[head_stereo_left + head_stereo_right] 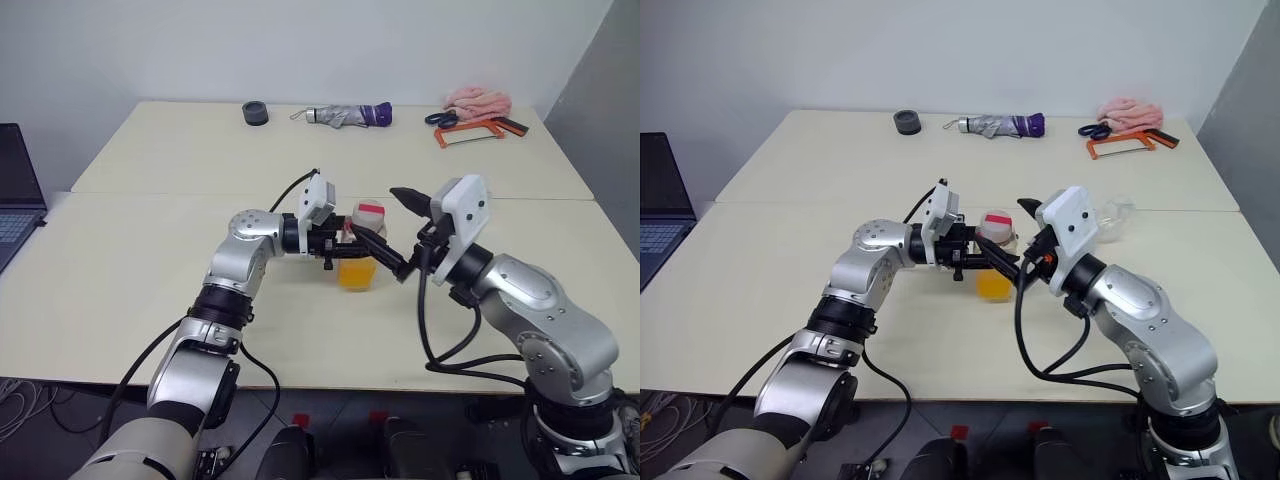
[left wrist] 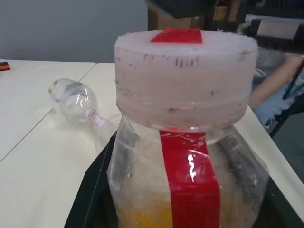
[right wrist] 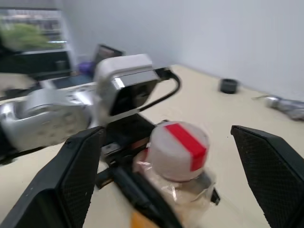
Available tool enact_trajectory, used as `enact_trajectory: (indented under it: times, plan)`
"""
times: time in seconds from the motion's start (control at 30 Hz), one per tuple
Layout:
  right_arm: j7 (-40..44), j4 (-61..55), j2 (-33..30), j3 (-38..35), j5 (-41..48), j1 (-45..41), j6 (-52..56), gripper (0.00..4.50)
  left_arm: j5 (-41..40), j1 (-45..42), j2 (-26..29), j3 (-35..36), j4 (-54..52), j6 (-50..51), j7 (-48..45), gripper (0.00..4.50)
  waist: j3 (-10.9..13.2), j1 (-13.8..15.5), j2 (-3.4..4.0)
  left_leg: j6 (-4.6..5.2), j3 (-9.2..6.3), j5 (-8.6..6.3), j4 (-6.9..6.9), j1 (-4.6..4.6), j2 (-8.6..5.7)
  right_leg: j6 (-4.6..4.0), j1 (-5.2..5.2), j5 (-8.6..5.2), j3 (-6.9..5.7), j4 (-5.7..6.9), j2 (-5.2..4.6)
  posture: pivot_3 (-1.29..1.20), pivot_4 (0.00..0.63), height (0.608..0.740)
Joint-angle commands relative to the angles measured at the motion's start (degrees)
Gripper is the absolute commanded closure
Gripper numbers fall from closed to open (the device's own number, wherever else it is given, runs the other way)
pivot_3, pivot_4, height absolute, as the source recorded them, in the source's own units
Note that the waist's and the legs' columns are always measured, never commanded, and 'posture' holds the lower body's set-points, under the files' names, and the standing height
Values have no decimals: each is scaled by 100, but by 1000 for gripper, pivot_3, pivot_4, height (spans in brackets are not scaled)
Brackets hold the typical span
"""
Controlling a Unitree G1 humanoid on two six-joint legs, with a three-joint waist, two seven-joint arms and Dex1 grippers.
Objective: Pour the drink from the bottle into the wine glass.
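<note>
Left gripper (image 1: 352,250) clamped on bottle (image 1: 361,255) – upright above table (image 1: 150,250), cap (image 3: 178,149) on, drink (image 1: 357,273) low inside. Right gripper (image 3: 173,161) spread wide around cap, not touching. Wine glass (image 2: 78,102) lying on its side on table – beyond bottle.

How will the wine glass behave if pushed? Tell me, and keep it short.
The wine glass lies on its side on the table, so a push would likely roll it in an arc. Its thin stem looks fragile, and the smooth bowl may slip when gripped.
</note>
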Motion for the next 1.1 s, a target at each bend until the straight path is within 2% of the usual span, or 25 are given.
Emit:
enact_trajectory:
  times: [0.03, 0.27, 0.53, 0.63, 0.8, 0.83, 0.97, 1.1]
  plan:
    - [-667, -125, 420, 302, -574, -133, -247, 0, -11, -239, -73, 41, 25, -193, -17, 2697, 0, -4, 0, -1, 2, 1, 0, 0, 0, 0, 0, 0, 1, -1, 2, 0, 150, 740]
    - [-911, -32, 1114, 560, -574, -45, -23, 0, 63, -350, -144, 19, 233, -366, -66, 2697, 0, -1, 0, -3, -1, 2, -2, -3, 3, -1, -5, 0, 1, 0, 3, 0, 150, 740]
    - [-1059, 267, 1446, 442, -676, -86, -77, 0, 100, -361, -149, 25, 280, -464, -78, 2697, 0, -25, 0, 0, 0, 0, -3, -1, 2, -1, -5, 0, 1, 0, 5, 0, 150, 740]
    - [-1024, 285, 1463, 420, -681, -81, -139, 615, 100, -357, -145, 30, 290, -483, -70, 2698, 0, -38, 0, 0, 0, 0, -3, -2, 2, -1, -5, 0, 1, 1, 5, 0, 150, 740]
    - [-890, 275, 1448, 449, -659, 4, -180, 2366, 93, -321, -129, 34, 246, -474, -58, 2699, 0, -55, 0, 1, -1, 0, -3, -1, 1, -1, -5, 0, 0, 1, 5, 0, 150, 740]
    - [-851, 285, 1444, 464, -666, 15, -216, 2573, 89, -312, -121, 37, 242, -472, -66, 2701, 0, -58, 0, 1, 0, -1, -3, -1, 2, -1, -5, 0, 1, 0, 5, 0, 150, 740]
    - [-277, 395, 1217, 624, -594, 114, -602, 2552, 46, -284, -65, 46, 177, -387, -144, 2702, 0, -69, 0, 1, -1, -1, -3, -1, 0, -1, -5, 0, 0, 0, 6, 0, 150, 740]
    - [1459, 869, 429, 622, -147, -115, -1155, 2552, -17, -304, 53, 34, 98, -234, -412, 2704, 0, -79, 0, 2, 1, -1, -2, -1, -2, -1, -3, 0, -1, -1, 7, 0, 150, 740]
